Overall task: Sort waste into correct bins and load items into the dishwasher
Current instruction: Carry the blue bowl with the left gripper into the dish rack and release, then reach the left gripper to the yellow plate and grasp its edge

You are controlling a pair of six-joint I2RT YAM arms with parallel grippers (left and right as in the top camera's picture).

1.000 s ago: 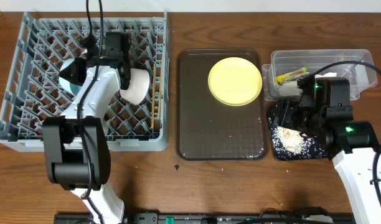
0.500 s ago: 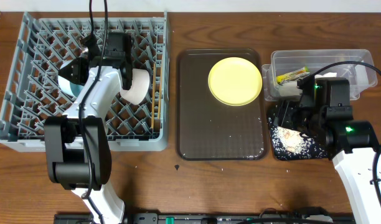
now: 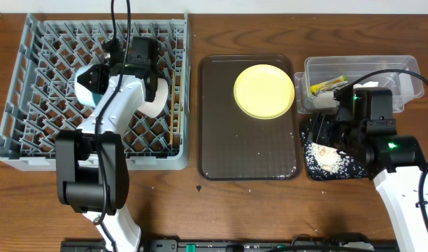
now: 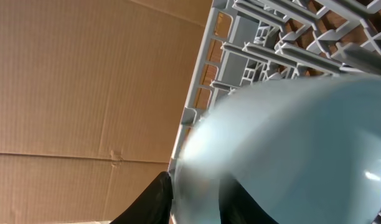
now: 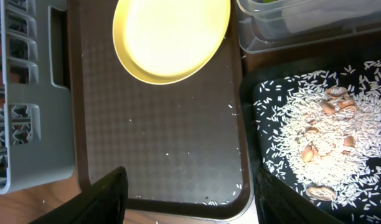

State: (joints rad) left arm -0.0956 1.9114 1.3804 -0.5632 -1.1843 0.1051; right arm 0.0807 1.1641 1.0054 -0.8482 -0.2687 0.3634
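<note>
Pale blue fills my left wrist feed: the light blue bowl [image 4: 302,137] is being let go by the left gripper [image 4: 197,202], in the grey dish rack [image 3: 32,105]. Overhead, a white cup [image 3: 157,96] lies on its side in the rack, just beside the chopsticks [image 3: 175,105]. The yellow plate [image 3: 264,91] rests on the brown serving tray [image 3: 249,154]. My right gripper [image 5: 197,199] hangs spread wide, holding nothing, near the rice scraps [image 5: 321,137] in the black tray [image 5: 265,180]. The sachet wrapper [image 3: 327,85] lies in the clear tub [image 3: 403,70].
</note>
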